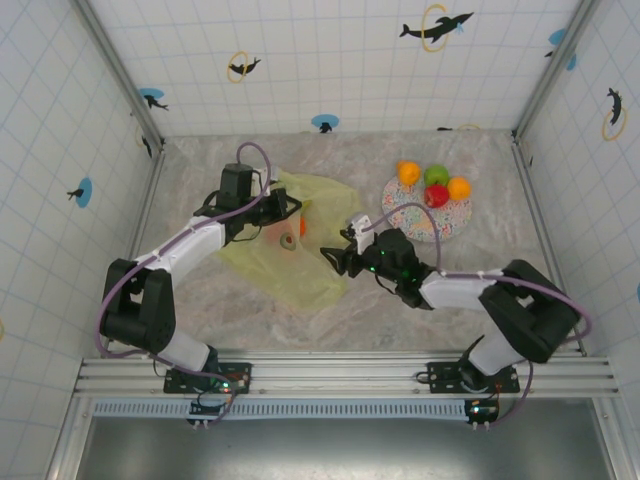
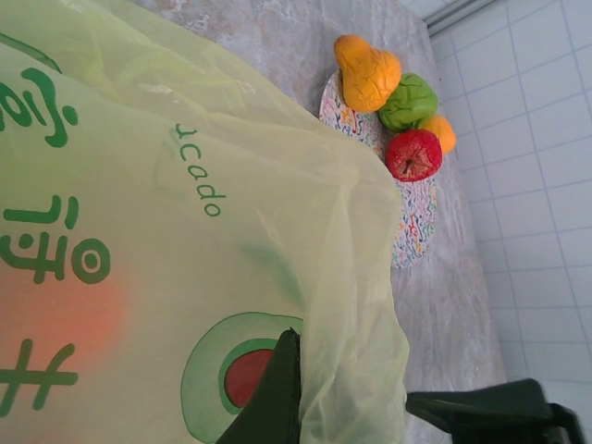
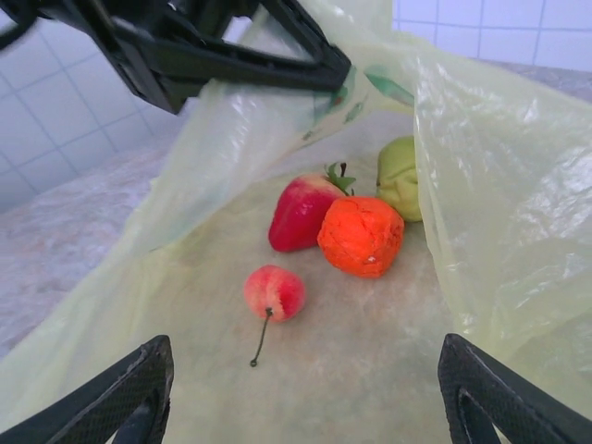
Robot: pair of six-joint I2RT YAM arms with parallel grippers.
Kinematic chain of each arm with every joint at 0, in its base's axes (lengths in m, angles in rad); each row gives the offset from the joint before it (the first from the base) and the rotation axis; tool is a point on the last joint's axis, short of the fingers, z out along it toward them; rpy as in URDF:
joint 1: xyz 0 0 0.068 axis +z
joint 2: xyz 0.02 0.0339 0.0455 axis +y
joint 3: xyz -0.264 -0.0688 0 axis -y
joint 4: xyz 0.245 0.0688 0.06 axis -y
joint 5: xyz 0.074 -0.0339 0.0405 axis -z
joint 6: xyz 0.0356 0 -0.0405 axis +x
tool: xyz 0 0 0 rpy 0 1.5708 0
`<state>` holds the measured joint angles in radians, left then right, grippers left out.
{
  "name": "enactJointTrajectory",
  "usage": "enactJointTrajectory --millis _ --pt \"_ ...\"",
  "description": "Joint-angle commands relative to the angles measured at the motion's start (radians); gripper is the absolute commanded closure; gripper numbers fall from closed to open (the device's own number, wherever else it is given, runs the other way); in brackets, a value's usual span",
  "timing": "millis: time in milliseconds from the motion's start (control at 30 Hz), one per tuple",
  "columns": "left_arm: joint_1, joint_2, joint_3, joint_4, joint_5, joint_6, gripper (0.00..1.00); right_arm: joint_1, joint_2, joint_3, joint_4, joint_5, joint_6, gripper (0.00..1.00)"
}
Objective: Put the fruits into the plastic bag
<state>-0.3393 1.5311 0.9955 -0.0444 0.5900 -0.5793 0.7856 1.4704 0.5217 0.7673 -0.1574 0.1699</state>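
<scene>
Looking from above, we count four fruits (image 1: 436,196) on one plate (image 1: 425,226), beside the plastic bag (image 1: 300,275) on the counter (image 1: 250,322). At the left wrist, the left pincer (image 2: 347,388) is clamped on bag film. At the right wrist, four more fruits lie inside the bag, and the right pincer (image 3: 305,398) gapes wide, holding nothing.

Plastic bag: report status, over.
Left gripper shut on plastic bag rim. Right gripper open, empty, at mouth. Four fruits inside, four on plate. Mouth unobstructed.

White gridded walls (image 1: 330,70) bear dolphin stickers (image 1: 437,27); marbled grey tabletop (image 1: 260,320).
</scene>
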Motion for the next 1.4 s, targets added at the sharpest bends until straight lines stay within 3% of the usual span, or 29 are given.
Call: enactJointTrajectory --millis 0,100,300,367,600,767,833,1133,1367 --pt "-0.004 -0.001 0.009 -0.012 -0.009 0.014 1.00 -0.025 -0.113 -0.021 -0.098 -0.088 -0.007 0.24" --pt "-0.005 -0.002 0.008 -0.011 -0.007 0.012 1.00 -0.060 -0.207 -0.024 -0.177 -0.041 -0.006 0.23" --pt "-0.004 -0.007 0.004 -0.003 -0.009 0.006 1.00 -0.194 -0.258 0.138 -0.549 0.362 0.020 0.19" --pt "-0.007 -0.008 0.005 -0.003 -0.010 0.006 1.00 -0.271 -0.239 0.198 -0.650 0.436 0.061 0.18" --pt "-0.010 -0.013 0.005 -0.006 -0.024 0.013 1.00 -0.490 -0.190 0.276 -0.750 0.421 0.092 0.12" --pt "-0.011 -0.011 0.005 -0.007 -0.026 0.016 1.00 -0.546 -0.089 0.363 -0.813 0.466 0.053 0.09" --pt "-0.012 -0.010 0.005 -0.007 -0.025 0.016 1.00 -0.571 -0.029 0.405 -0.837 0.459 0.054 0.01" --pt "-0.023 -0.006 0.003 0.000 -0.010 0.004 1.00 -0.588 0.259 0.621 -0.923 0.464 0.050 0.00" --pt "-0.024 -0.005 0.002 0.009 0.007 -0.008 1.00 -0.585 0.397 0.726 -0.973 0.497 0.045 0.03"
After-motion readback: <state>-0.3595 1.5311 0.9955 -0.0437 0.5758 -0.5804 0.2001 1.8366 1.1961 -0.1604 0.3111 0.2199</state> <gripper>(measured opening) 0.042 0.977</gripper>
